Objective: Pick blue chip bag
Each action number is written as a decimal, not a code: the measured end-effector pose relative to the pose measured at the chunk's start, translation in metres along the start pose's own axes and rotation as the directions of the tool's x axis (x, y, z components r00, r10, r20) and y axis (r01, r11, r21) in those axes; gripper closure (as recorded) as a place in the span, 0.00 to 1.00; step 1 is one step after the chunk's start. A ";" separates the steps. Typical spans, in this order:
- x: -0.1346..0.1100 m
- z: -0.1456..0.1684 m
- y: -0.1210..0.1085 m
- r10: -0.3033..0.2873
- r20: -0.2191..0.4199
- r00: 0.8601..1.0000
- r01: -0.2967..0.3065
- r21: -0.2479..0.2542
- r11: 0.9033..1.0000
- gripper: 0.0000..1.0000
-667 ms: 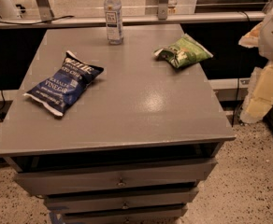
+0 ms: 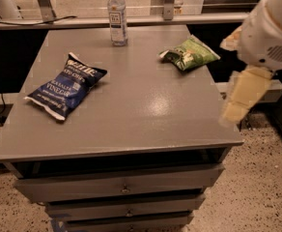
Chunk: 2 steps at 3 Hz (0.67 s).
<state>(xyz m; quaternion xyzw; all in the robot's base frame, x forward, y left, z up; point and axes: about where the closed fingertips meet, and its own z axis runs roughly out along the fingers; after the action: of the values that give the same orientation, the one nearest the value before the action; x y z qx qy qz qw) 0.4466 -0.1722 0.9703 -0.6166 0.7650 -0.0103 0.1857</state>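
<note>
Navy blue chip bag (image 2: 66, 87) lies untouched on the desk (image 2: 146, 110). The tool (image 2: 241, 100) hangs beyond the desk's opposite edge, openness unclear; a reach across seems next.

"VINEGAR" in white on the blue chip bag (image 2: 66, 87); bottle label (image 2: 116, 18) unreadable

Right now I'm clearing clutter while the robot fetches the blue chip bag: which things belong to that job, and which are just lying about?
Job: blue chip bag, on the left side of the table; hand, hanging beyond the table's right edge, away from the bag.
Lying about: green chip bag, back right; water bottle, back edge.
</note>
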 end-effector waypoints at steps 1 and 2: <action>-0.071 0.027 0.005 -0.028 0.128 0.991 0.030 -0.017 0.999 0.00; -0.155 0.051 0.001 -0.038 0.275 0.961 0.044 -0.013 0.999 0.00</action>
<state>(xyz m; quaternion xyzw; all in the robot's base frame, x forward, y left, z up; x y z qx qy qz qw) 0.4868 -0.0147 0.9647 -0.6296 0.7190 0.0788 0.2837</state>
